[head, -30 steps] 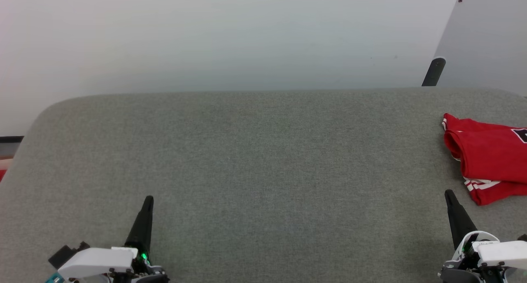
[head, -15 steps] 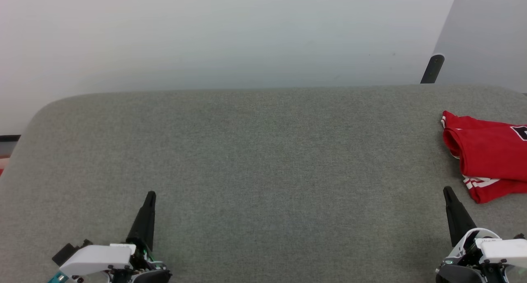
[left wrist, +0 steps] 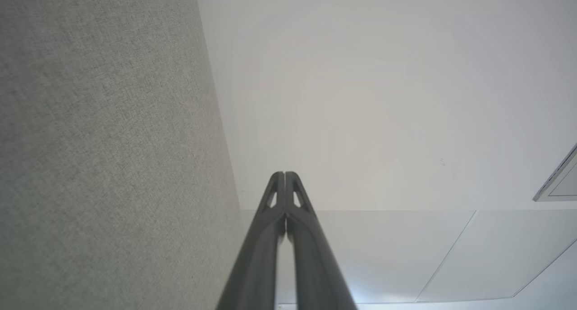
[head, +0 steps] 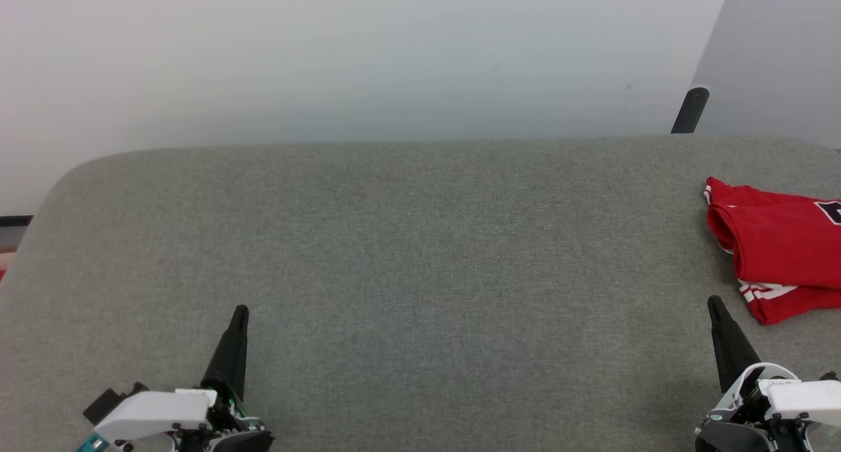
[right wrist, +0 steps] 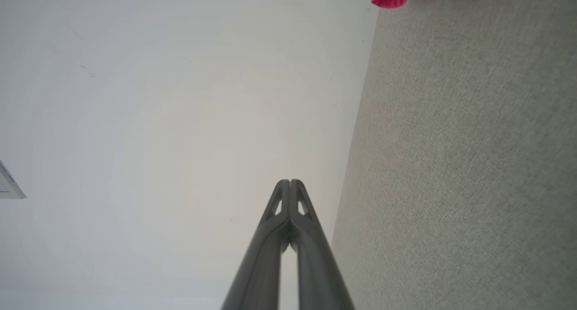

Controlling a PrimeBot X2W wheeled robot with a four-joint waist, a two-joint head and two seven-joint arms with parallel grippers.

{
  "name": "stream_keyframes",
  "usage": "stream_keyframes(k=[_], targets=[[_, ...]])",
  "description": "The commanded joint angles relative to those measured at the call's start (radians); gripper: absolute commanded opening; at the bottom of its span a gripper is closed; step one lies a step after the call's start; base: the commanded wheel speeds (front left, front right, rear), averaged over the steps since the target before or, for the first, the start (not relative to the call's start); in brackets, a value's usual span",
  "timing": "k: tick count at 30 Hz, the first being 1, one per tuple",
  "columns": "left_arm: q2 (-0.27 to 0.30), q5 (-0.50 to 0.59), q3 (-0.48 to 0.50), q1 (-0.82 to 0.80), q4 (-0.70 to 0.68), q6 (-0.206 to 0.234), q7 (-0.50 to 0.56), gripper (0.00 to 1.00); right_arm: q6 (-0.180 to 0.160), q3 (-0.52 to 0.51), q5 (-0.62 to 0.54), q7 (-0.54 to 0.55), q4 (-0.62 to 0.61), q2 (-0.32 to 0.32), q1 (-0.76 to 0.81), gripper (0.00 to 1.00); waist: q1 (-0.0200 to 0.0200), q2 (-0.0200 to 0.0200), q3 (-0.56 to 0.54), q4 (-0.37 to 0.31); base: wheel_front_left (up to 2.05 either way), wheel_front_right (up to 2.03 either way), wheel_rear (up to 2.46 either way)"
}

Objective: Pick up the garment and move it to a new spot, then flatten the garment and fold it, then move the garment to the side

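Garment (head: pixel 782 255): one, red with striped trim, folded at the far right of the grey fabric surface (head: pixel 407 242), cut off by the head view's edge.
Left gripper (head: pixel 240 311): one, fingers pressed together, empty, low left, well apart from the shirt.
Right gripper (head: pixel 712 302): one, fingers pressed together, empty, near the shirt's front edge, not touching.

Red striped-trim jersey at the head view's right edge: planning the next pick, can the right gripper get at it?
Probably yes: the red jersey with striped trim lies just ahead-right of the right gripper, only bare grey fabric surface between them. Its shut jaws must open first.
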Motion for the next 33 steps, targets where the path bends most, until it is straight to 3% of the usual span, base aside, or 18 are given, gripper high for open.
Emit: stream_keyframes(k=[1,33], targets=[[0.0,-0.003,0.002,-0.01,-0.002,-0.003,0.002,0.0,0.0,0.0,0.004,0.001,0.0,0.003,-0.003,0.0,0.0,-0.0001,0.0,0.0,0.0,0.0,0.0],[0.0,-0.003,0.002,-0.01,-0.002,-0.003,0.001,0.0,0.0,0.0,0.004,0.0,0.0,0.003,-0.003,0.0,0.0,-0.0001,0.0,0.0,0.0,0.0,0.0]])
